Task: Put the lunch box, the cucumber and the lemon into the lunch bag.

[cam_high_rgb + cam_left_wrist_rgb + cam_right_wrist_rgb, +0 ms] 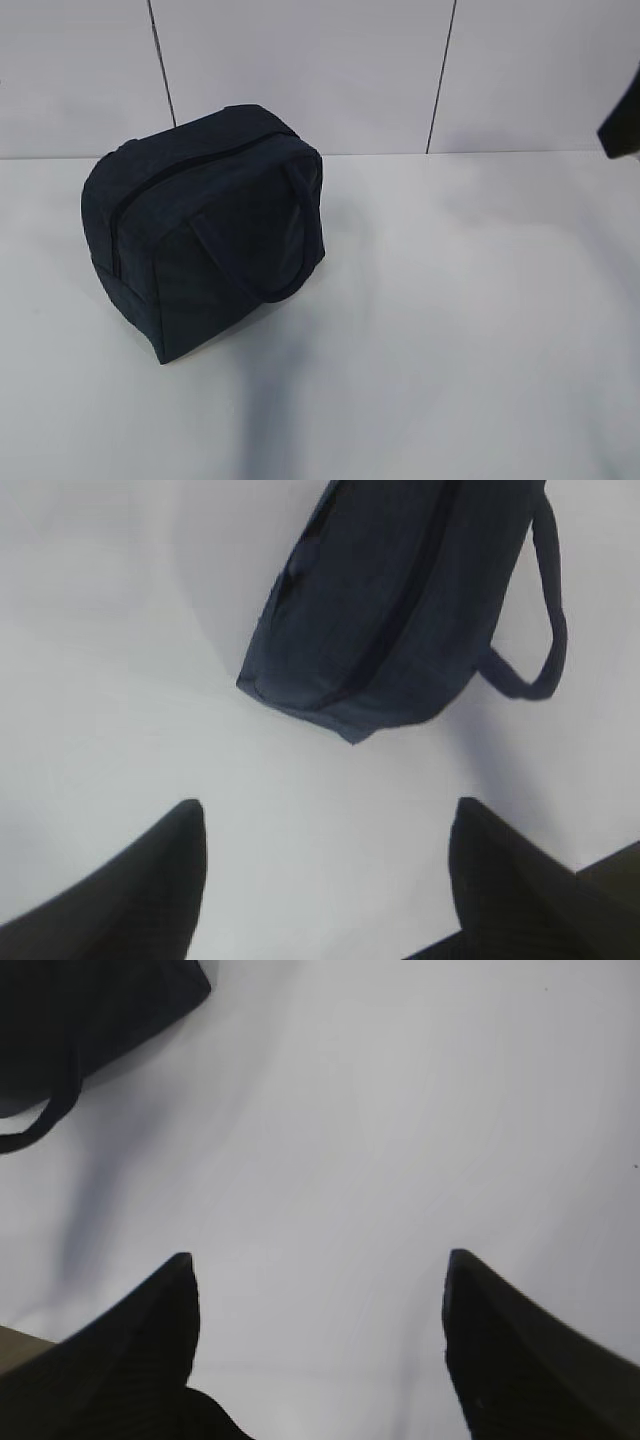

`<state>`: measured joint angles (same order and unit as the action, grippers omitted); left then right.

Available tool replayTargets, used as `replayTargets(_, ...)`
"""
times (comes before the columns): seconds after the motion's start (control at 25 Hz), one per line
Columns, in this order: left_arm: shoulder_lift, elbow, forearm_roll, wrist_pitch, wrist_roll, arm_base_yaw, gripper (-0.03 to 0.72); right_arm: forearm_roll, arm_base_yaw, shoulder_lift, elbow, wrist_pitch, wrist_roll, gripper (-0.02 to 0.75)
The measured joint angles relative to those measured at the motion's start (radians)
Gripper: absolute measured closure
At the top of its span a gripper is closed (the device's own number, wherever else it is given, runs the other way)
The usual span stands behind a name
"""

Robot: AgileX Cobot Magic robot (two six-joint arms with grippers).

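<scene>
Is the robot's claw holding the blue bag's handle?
No, in the left wrist view the left claw is wide open over bare table, apart from the lunch bag and its handle.

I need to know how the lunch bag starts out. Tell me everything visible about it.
The lunch bag is a boxy dark navy fabric bag standing upright on the white table, left of centre. Its top zipper looks closed, so no lining shows. One loop handle droops down its front face. Nothing touches it except the table; neither gripper is near it.
</scene>
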<state>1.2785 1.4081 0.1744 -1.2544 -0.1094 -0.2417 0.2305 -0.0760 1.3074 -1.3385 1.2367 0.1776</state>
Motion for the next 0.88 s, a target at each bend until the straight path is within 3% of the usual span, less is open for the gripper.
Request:
replayTargets(0.48, -0.567, -0.443, -0.015, 0.0, 0.048, 0.0, 0.157, -0.053, 0.0, -0.613, 0.393, -0.021, 0.006, 0.163)
replayTargets(0.88, -0.933, -0.733, -0.174, 0.094, 0.048, 0.0, 0.159, -0.204, 0.0, -0.995, 0.719, -0.05, -0.033, 0.163)
